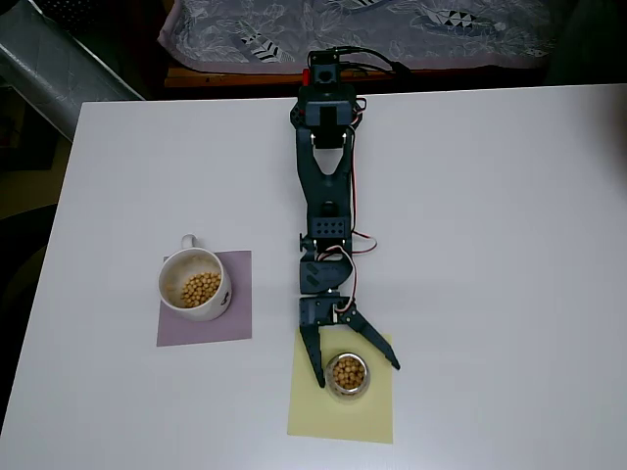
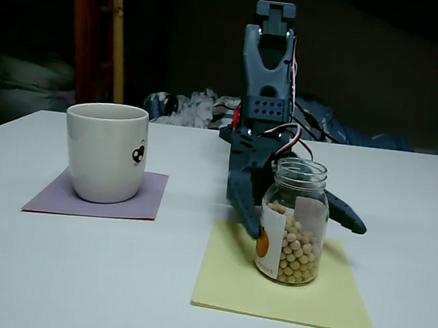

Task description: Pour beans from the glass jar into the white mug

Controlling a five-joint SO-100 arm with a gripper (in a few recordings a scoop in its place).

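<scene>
Nearest the fixed view's camera, the glass jar (image 2: pixel 293 221) stands upright on a pale yellow mat (image 2: pixel 284 286), its mouth uncovered, a white-and-orange label on its left side, and tan beans (image 2: pixel 298 248) filling roughly its lower two thirds. Seen from overhead, the jar (image 1: pixel 348 374) sits in the upper middle of the yellow mat (image 1: pixel 341 411). The dark claw (image 1: pixel 359 374) is spread wide open, one finger on each side of the jar, the jar lying between the fingertips; whether either finger touches the glass cannot be told. The arm (image 1: pixel 325 186) stretches down the middle of the white tabletop (image 1: pixel 490 245) from its base at the far edge. To the left in both views, well apart from the jar, the white mug (image 1: pixel 195 285) stands upright on a lilac mat (image 1: pixel 206 323), its handle pointing toward the far edge, with a small heap of beans (image 1: pixel 201 289) inside. In the fixed view the mug (image 2: pixel 105 151) shows a small dark mark on its side.
</scene>
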